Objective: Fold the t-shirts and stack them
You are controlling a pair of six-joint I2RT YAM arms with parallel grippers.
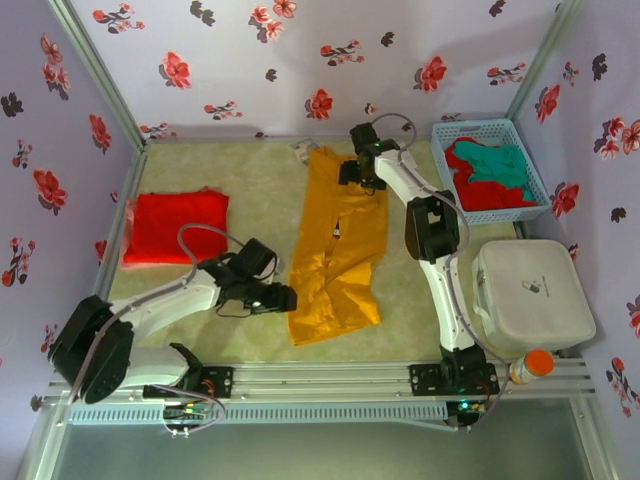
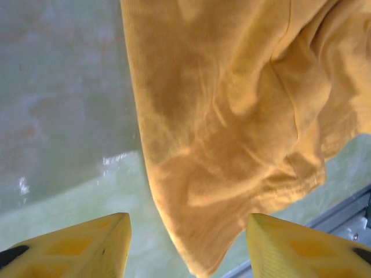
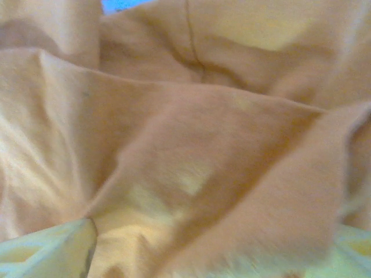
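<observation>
Nearest the arm bases, the left gripper [image 1: 283,298] hovers just left of the near end of the mustard-yellow t-shirt [image 1: 335,250]. In the left wrist view its yellow fingers [image 2: 87,243] stand apart and released. The shirt's near corner reaches down between them without being pinched.

The mustard-yellow t-shirt lies on the pale green surface [image 1: 250,190] as a long, narrow strip that runs from the near edge toward the far wall, wrinkled and doubled lengthwise. To the right of its near end sit a white case [image 1: 530,295] and an orange-capped bottle [image 1: 535,365].

To the left of the yellow shirt, well apart from it, a folded red t-shirt [image 1: 175,227] lies flat.

At the yellow shirt's far end the right gripper [image 1: 350,172] is down on the cloth. In the right wrist view its fingers [image 3: 52,249] are spread wide with bunched cloth between them, unclenched.

Farther right of that far end, a blue basket [image 1: 448,132] holds a teal t-shirt [image 1: 500,162] and red t-shirts [image 1: 490,195].
</observation>
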